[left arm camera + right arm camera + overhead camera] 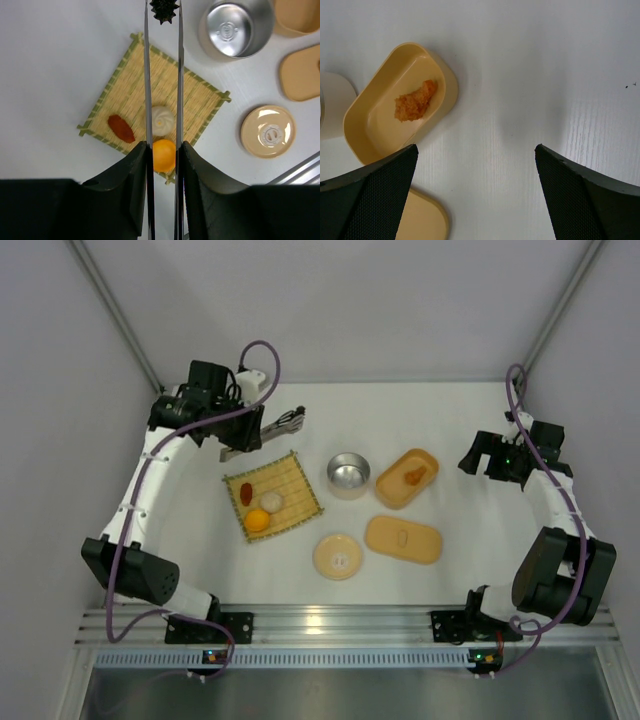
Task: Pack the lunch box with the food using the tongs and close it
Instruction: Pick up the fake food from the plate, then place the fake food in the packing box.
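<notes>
Left gripper [163, 148] pinches the tongs [146, 75] partway closed; right gripper [476, 150] gapes wide, empty.

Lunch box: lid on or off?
Off. The lid lies flat beside the open lunch box, which holds one orange-tan piece.

The open lunch box [392, 490] is holding an orange-tan piece [415, 101], its lid [403, 539] lying beside it, the tongs [147, 75] hanging near the orange ball [164, 155], white ball [161, 121] and reddish-brown piece [121, 128].
</notes>
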`<state>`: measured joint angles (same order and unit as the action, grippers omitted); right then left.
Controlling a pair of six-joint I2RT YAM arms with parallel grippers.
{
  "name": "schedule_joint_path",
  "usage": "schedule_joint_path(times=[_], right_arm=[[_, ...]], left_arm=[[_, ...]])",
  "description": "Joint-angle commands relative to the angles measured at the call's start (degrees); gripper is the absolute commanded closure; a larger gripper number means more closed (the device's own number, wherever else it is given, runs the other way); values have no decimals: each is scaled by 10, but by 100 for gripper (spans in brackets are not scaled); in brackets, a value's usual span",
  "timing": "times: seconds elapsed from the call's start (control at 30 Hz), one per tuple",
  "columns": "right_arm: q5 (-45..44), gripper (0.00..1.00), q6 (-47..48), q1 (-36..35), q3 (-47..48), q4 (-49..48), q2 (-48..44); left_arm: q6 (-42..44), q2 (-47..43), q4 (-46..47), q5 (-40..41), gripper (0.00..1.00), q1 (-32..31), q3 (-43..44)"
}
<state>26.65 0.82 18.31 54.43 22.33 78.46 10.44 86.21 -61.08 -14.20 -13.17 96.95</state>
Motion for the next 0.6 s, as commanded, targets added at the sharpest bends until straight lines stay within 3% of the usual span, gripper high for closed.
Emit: schedule_joint_path(times=[0.0, 0.3, 0.57], right_arm=[[12, 1, -4, 8, 27, -14, -8], [6, 0, -3, 9, 25, -11, -12], [-1, 1, -1, 9, 23, -11, -16]], left_arm=[[0, 18, -7, -18, 84, -72, 51], [14, 116, -6, -54, 83, -211, 137], [0, 200, 4, -38, 84, -284, 167]])
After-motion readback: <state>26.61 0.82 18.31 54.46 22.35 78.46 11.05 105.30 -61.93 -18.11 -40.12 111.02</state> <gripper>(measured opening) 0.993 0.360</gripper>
